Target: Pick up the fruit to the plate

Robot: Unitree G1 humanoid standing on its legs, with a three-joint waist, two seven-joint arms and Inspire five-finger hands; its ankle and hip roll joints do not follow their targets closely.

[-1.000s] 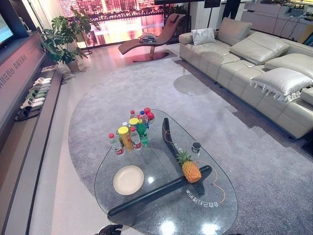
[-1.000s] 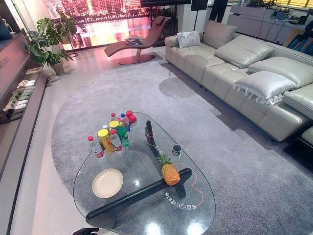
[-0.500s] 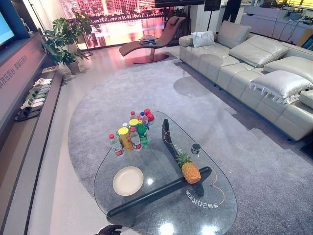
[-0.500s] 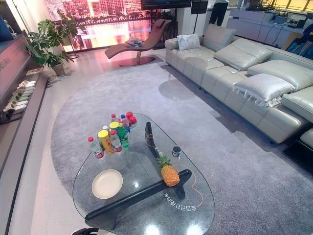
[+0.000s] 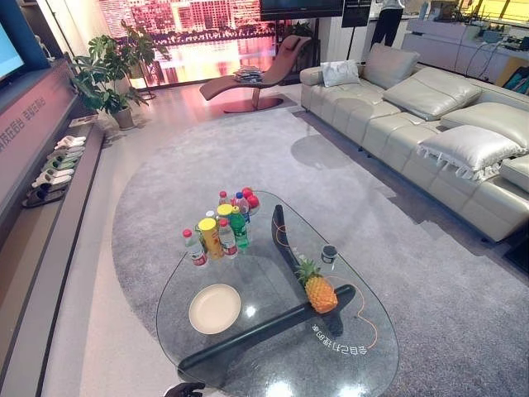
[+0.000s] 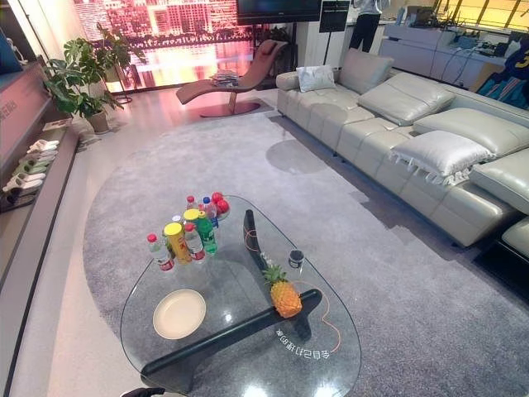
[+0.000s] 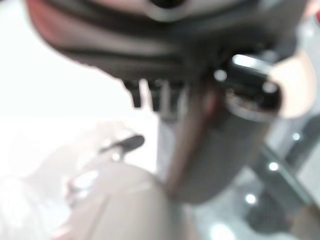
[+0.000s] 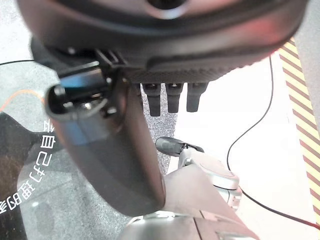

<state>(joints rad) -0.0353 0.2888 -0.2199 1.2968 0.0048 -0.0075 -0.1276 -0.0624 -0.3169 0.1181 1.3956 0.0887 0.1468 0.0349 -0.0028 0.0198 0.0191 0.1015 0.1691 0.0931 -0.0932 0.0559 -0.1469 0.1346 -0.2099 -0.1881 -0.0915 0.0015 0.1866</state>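
- The pineapple (image 5: pixel 319 289) lay on its side on the glass table (image 5: pixel 248 256), well apart from the white plate (image 5: pixel 215 308) and on that plate's right, nearer the robot than the small dark cup (image 5: pixel 329 253).
- The bottles (image 5: pixel 219 227) clustered beyond the plate.
- It looked heavy, stiff and rough-skinned; the body would likely give a firmer hold than the spiky crown.
- The right hand (image 8: pixel 167 97) hung with its fingers straight, holding nothing.
- The left hand (image 5: pixel 183 389) sat just off the table's near edge; its wrist view was too blurred to tell its fingers' state.
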